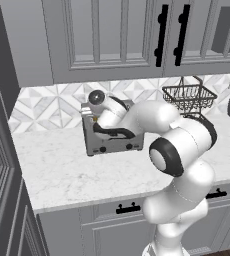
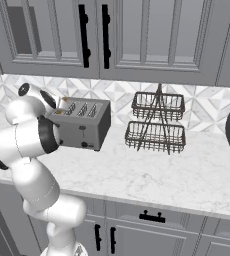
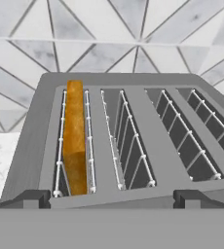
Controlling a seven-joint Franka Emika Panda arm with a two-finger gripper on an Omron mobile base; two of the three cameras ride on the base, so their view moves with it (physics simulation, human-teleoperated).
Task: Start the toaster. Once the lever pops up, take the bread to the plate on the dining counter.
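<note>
Marble counter (image 2: 152, 175) carries the toaster (image 2: 84, 125), set back against the patterned tile wall (image 3: 133, 29); the arm's wrist and hand cover much of its body in the left base view, leaving only the lower front showing. Orange-brown bread (image 3: 75, 141) stands upright in the slot at nine o'clock of the four, its lower part sunk out of sight. The gripper (image 3: 111, 198) hangs released just above the toaster's near edge, its dark fingertips (image 3: 32, 198) spread wide and partly cut off.
</note>
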